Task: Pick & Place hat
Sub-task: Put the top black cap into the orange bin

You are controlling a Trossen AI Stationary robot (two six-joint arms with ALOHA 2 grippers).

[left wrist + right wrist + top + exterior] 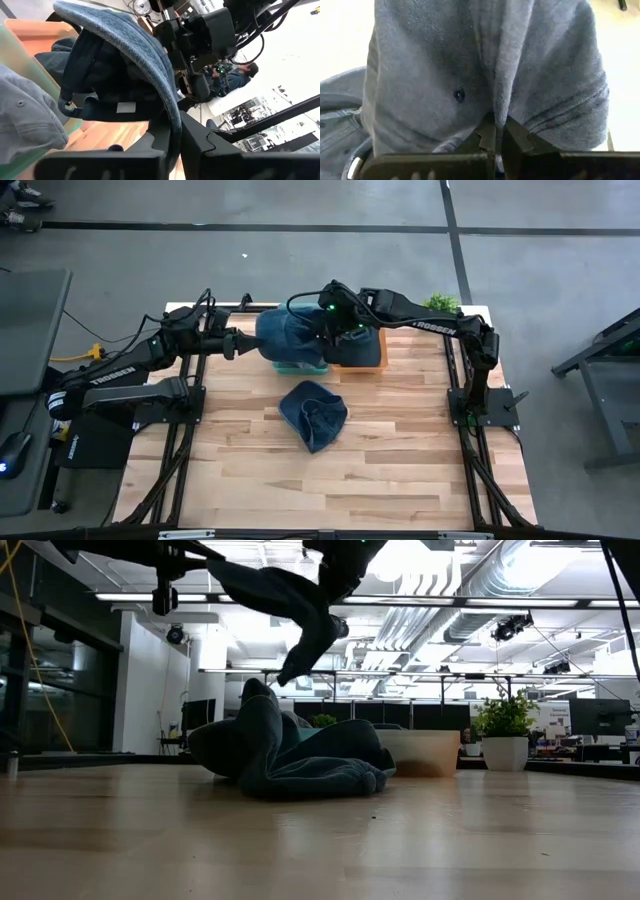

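While a second denim hat (pixel 313 413) lies on the bench (pixel 400 470), both grippers hold one denim hat (pixel 290 337) aloft. The left gripper (pixel 243 343) has its fingers pinching the brim; the right gripper (pixel 328 332) has its fingers pinching the crown.

right wrist view: blue denim hat (pixel 445 75) filling the frame, a fold of its cloth pinched between the closed fingers of the right gripper (pixel 498 135). a small dark eyelet (pixel 459 94) sits on the crown; stitched rows curve along the brim edge.

2 black arms: left arm (pixel 130 370) and right arm (pixel 430 320) carry white TROSSEN lettering, black cables, green lights.
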